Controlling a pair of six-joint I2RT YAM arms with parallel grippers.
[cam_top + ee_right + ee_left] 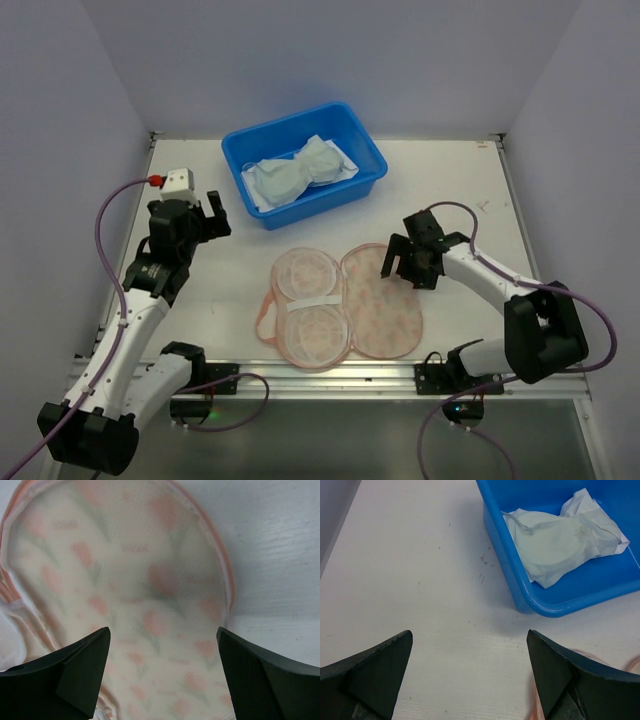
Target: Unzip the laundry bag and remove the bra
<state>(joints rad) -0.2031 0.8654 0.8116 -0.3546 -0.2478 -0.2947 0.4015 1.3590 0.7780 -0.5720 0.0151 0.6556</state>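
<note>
The laundry bag [345, 303] lies opened flat near the table's front edge, its mesh half on the left and its floral half [140, 600] on the right. The pale mint bra [300, 170] lies in the blue bin [370, 185]; it also shows in the left wrist view [560, 542]. My left gripper [212, 216] is open and empty over bare table left of the bin. My right gripper [405, 262] is open and empty, just above the bag's floral half at its upper right edge.
The blue bin [520, 587] stands at the back centre of the white table. Grey walls close in the left, right and back sides. A metal rail runs along the front edge [330, 375] by the arm bases.
</note>
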